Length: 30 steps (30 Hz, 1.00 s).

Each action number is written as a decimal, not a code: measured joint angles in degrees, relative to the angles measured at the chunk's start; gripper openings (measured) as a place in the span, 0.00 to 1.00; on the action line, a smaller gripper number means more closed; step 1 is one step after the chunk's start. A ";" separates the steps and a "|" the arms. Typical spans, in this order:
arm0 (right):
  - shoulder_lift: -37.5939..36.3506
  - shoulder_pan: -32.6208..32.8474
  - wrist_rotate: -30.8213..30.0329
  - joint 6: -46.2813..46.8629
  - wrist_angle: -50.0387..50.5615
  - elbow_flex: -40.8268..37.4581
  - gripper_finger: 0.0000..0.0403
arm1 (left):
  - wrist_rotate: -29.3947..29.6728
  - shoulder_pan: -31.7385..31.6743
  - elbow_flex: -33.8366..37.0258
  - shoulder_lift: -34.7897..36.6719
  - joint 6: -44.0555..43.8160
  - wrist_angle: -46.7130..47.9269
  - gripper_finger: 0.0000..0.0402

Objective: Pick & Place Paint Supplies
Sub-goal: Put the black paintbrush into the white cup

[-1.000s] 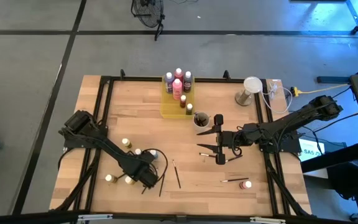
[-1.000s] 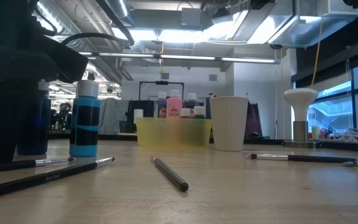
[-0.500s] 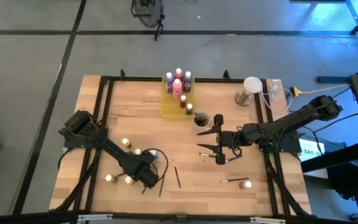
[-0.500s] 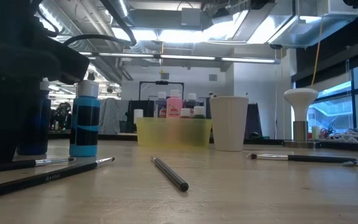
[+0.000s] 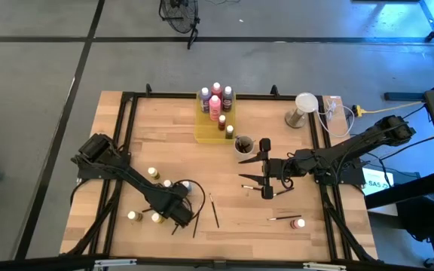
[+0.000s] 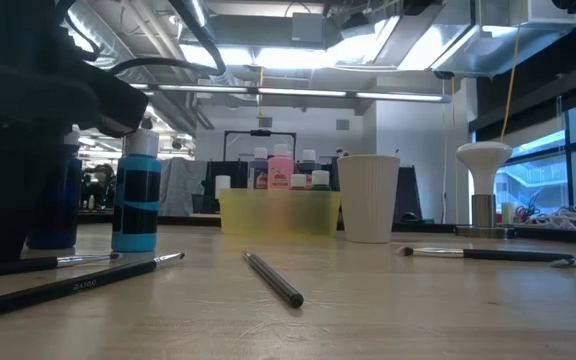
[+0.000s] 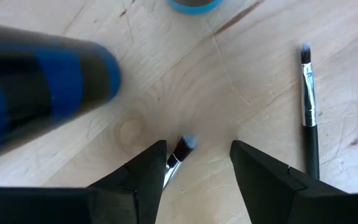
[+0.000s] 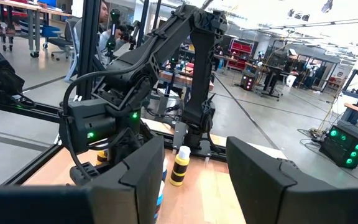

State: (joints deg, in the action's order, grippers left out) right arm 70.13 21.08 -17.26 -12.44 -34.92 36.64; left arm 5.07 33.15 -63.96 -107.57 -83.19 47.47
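One thin dark brush (image 7: 180, 151) lies flat on the wood at the bottom centre of the left wrist view. It is between the fingers of the left gripper (image 7: 194, 168), which stand apart on both sides of it without touching. I judge it light, stiff and ready to roll, so the hold should go across the handle just behind the pale tip. Farther off, in the middle of the high view, the right gripper (image 5: 266, 172) waits with its fingers apart and nothing between them, and the yellow tray (image 5: 206, 132) stands at upper centre.
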 joint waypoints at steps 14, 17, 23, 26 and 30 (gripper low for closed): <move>0.00 0.01 0.00 0.00 0.02 0.00 0.44 | -2.45 -0.04 -0.07 -0.02 3.22 0.06 0.45; 0.00 0.00 -0.02 0.00 0.02 0.00 0.44 | -3.30 -0.02 -0.07 -0.04 3.30 0.03 0.45; 0.00 0.00 0.00 0.00 0.02 0.00 0.44 | -3.72 0.07 -0.07 -0.04 3.45 0.04 0.44; 0.00 0.00 -0.01 0.00 0.04 0.00 0.44 | -3.79 0.07 -0.07 -0.04 3.87 0.06 0.44; 0.00 0.00 -0.02 0.00 0.04 0.00 0.44 | -3.79 0.09 -0.07 -0.04 3.90 0.07 0.44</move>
State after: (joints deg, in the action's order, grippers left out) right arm 70.13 21.08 -17.27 -12.45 -34.87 36.64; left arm 1.28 33.23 -64.03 -107.61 -79.29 47.54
